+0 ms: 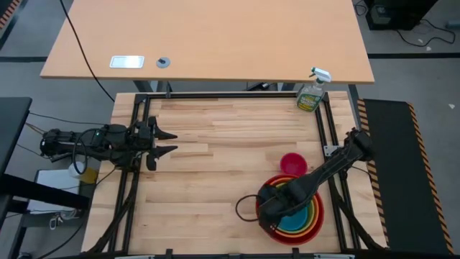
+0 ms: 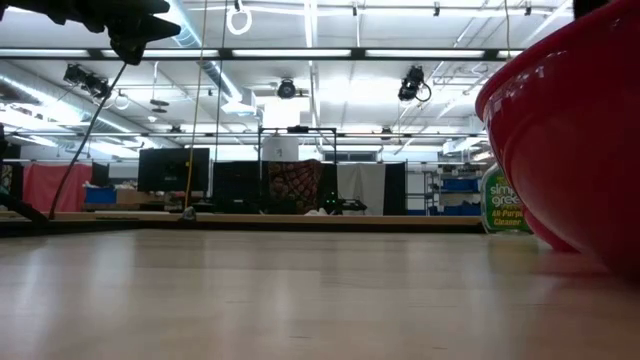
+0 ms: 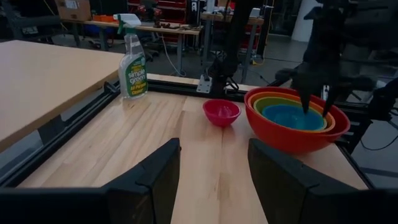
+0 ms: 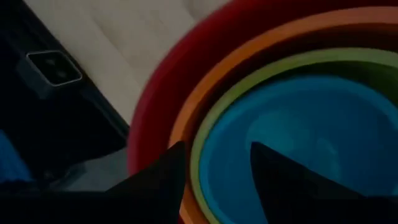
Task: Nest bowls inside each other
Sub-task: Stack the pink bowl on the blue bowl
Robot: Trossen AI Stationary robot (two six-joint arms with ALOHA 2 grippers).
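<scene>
Wooden table [image 1: 215, 165]: right gripper [image 3: 315, 102], fingers parted and empty, over nested bowls [image 1: 296, 216]; light, stiff pink bowl [image 1: 293, 163] best pinched by rim; left gripper [image 1: 167, 142] part open

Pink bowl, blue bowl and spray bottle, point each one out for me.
pink bowl [image 3: 221, 112]: left wrist view, inner hollow.
blue bowl [image 3: 291, 117]: left wrist view, inside floor.
spray bottle [image 3: 132, 73]: left wrist view, front label.

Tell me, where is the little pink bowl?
In the high view the pink bowl sits alone on the table's right side, just beyond the stacked bowls, between them and the spray bottle; it is not nested yet.
</scene>
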